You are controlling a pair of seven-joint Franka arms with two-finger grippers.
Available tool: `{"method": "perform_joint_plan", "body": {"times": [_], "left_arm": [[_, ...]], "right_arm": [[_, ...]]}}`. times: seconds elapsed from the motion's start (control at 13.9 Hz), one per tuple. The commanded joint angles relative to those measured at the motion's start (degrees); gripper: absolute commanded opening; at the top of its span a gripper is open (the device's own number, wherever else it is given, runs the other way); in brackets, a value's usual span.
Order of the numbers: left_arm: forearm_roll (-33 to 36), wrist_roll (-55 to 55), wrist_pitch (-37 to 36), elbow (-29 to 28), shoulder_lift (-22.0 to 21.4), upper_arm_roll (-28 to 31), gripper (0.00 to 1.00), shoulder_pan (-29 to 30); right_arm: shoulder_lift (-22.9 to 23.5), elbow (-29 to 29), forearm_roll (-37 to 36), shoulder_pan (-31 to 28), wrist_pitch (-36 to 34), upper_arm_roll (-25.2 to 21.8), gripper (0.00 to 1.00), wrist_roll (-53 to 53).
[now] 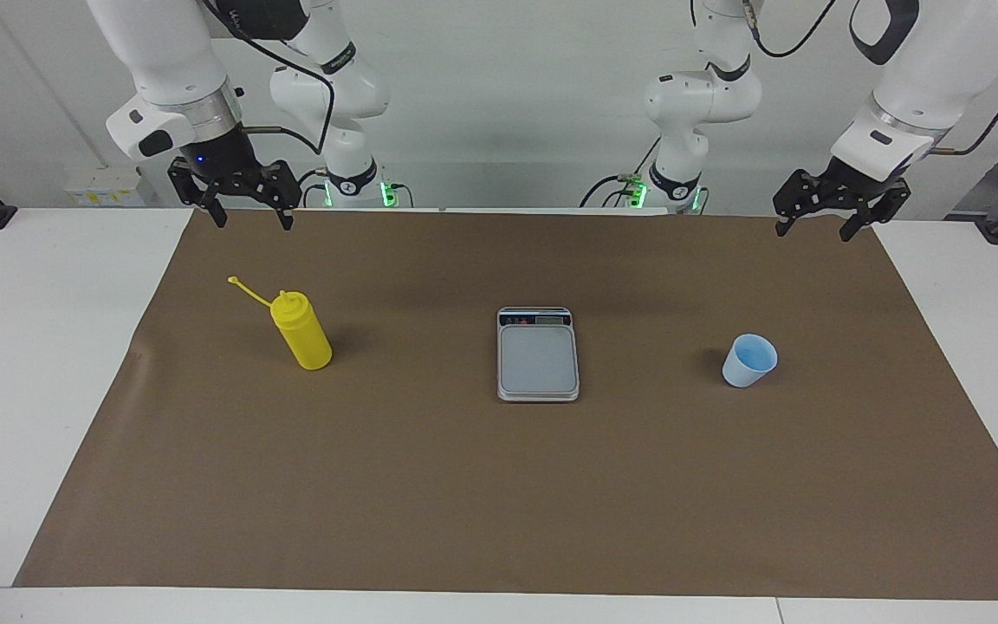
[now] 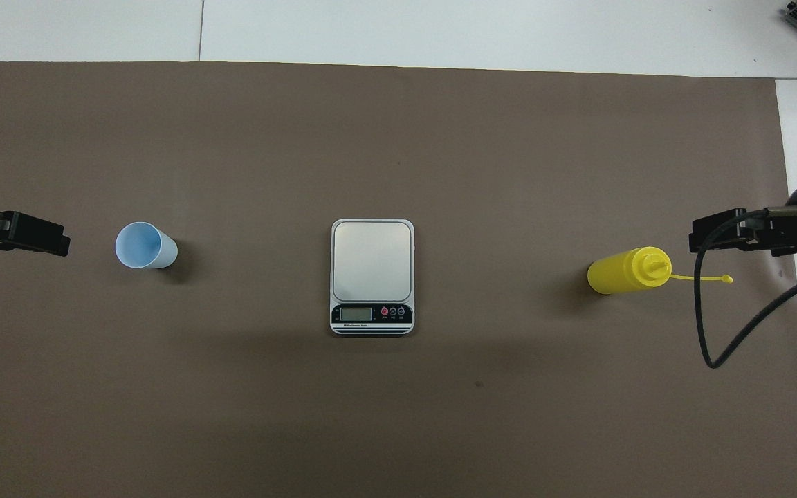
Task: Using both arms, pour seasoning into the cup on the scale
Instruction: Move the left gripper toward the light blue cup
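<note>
Both arms are hanging back with jaws spread and empty. The left gripper (image 1: 821,217) is sitting nearer the light-blue cup (image 1: 749,360), which is standing at about its 7 o'clock in the facing view. The right gripper (image 1: 249,209) has the upright yellow squeeze bottle (image 1: 301,331) just below it, and the scale (image 1: 538,355) is waiting bare between them.

Both arms wait, raised at the robots' edge of the bench. In the facing view the right arm slopes down from eleven o'clock, its end effector (image 1: 252,212) pointing down, fingers spread wide, holding nothing. The left arm slants in from one o'clock, its end effector (image 1: 826,224) tipped toward seven o'clock, fingers likewise parted and empty.
</note>
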Motion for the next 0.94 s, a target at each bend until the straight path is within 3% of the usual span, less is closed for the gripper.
{"method": "perform_joint_plan", "body": {"times": [0.0, 0.58, 0.86], "left_arm": [[0.8, 0.7, 1.4, -2.1, -1.7, -0.2, 1.00, 0.1], [0.3, -0.2, 7.6, -4.7, -1.9, 0.2, 1.00, 2.0], [-0.3, -1.2, 11.5, -4.7, 1.3, 0.3, 1.00, 3.1]], "right_arm": [[-1.3, -1.6, -0.1, -0.9, 0.7, 0.4, 1.00, -1.4], [-1.3, -1.6, -0.1, -0.9, 0.7, 0.4, 1.00, -1.4], [-1.3, -1.6, -0.1, -0.9, 0.8, 0.4, 1.00, -1.4]]}}
